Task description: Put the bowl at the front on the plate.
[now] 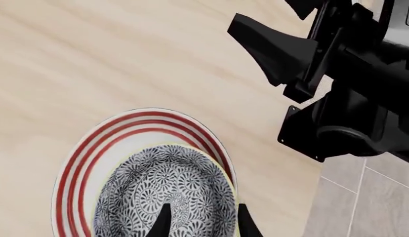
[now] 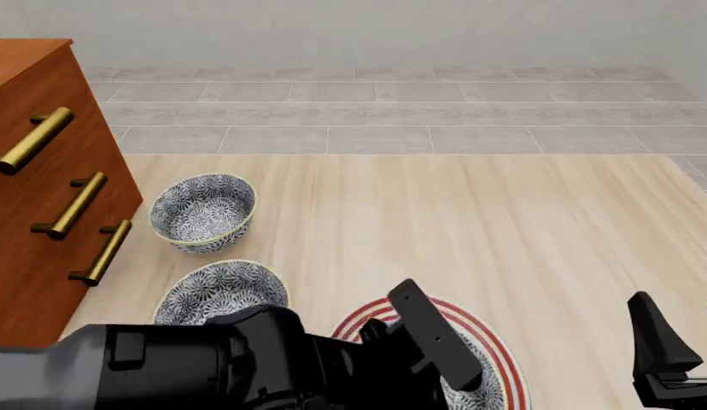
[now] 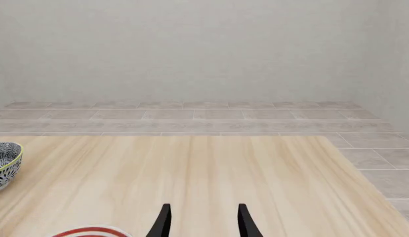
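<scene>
The floral bowl (image 1: 166,195) sits on the red-ringed plate (image 1: 82,165), off toward one side so that its yellow-green rim comes close to the plate's edge. My left gripper (image 1: 201,222) hangs right over it, one fingertip (image 1: 162,222) above the patterned inside and the other above the rim. That is where I judge the trouble lies: if I pull away sideways instead of straight up, a finger could catch the rim and drag or tip the bowl off the plate, and the plate itself might skate on the smooth wooden table (image 2: 468,222). My left arm also hides most of the plate in the front view, so I'm judging clearance from the wrist alone.

My left fingers are spread apart; I cannot tell whether they touch the bowl's wall. My right gripper (image 3: 201,222) is parted too, holding nothing, over bare table well apart from the bowl. Two more floral bowls (image 2: 203,211) stand near the wooden drawer chest (image 2: 35,196)
</scene>
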Robot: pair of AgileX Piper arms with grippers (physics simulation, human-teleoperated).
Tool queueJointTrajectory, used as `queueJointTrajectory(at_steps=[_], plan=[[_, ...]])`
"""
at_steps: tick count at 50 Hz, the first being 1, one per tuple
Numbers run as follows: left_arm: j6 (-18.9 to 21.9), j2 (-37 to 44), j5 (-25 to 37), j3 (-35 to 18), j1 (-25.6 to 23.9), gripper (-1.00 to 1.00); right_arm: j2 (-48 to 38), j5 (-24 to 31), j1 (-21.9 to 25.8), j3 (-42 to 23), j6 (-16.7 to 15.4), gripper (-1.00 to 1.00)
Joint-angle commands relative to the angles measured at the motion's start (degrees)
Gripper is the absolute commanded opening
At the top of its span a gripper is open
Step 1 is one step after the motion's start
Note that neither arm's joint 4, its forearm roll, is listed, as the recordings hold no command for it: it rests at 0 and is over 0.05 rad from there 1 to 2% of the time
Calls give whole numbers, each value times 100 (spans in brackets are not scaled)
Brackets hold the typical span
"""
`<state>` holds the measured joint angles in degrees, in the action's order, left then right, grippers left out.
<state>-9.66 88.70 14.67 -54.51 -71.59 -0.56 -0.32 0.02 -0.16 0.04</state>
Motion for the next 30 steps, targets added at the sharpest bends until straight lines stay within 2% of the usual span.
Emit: queueJointTrajectory(at_steps=[1,30], plan=[[130,-428,254,74,94,100,7,4,0,1,-1,100],[620,-2695,1160,784,671,100,6,4,-1,1,0,100]])
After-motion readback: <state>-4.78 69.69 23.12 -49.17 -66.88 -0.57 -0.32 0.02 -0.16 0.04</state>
